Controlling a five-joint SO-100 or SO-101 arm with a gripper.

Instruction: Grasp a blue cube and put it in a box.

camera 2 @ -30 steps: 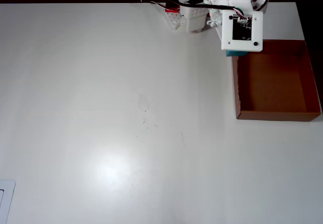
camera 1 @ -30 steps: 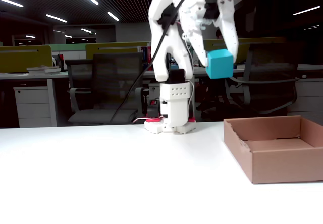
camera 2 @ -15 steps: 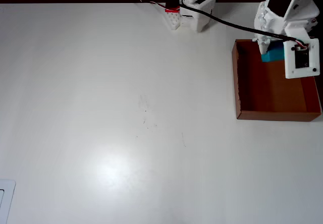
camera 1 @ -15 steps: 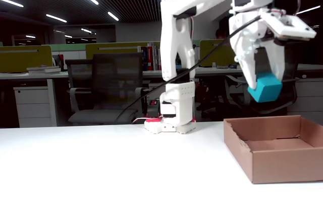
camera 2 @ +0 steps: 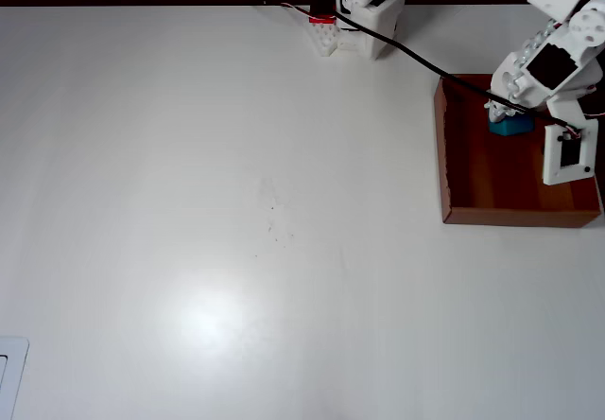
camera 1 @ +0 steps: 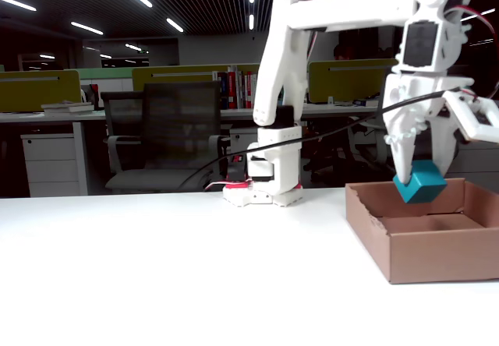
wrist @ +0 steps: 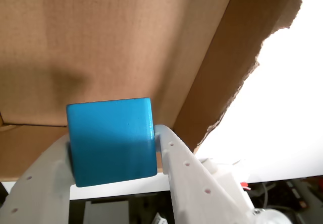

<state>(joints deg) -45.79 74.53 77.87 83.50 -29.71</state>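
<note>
Fixed view: the arm (camera 1: 343, 11) reaches from its base (camera 1: 263, 194) at the back of the white table (camera 1: 171, 268) over to the right, gripper (camera 1: 419, 181) pointing down above the box (camera 1: 425, 233). The claw is clamped on the cube (camera 1: 421, 182), one white finger on each side. The cube is tilted, one corner lowest, and sits at about the level of the box rim, clear of the floor. It hangs over the rear part of the box. A black cable (camera 1: 312, 139) runs from the base up to the wrist. Office desks and a dark chair (camera 1: 168, 139) fill the background.

Wrist view: the cube (wrist: 111, 141) fills the lower centre, gripped between the two fingers (wrist: 176, 156), left and right faces in contact with them. Behind it are the brown box floor (wrist: 101, 42) and a wall with a ragged torn edge (wrist: 237, 57); bright table surface shows past that edge at right. A soft shadow lies on the cardboard up and left of the cube.

Overhead view: the box (camera 2: 473, 169) sits at the right edge of the table (camera 2: 236, 202), to the right of the base (camera 2: 364, 13). The cube (camera 2: 510, 125) shows as a small teal patch in the box's upper part, partly covered by the gripper (camera 2: 515, 117) and cable. The lower half of the box floor is bare cardboard.
</note>
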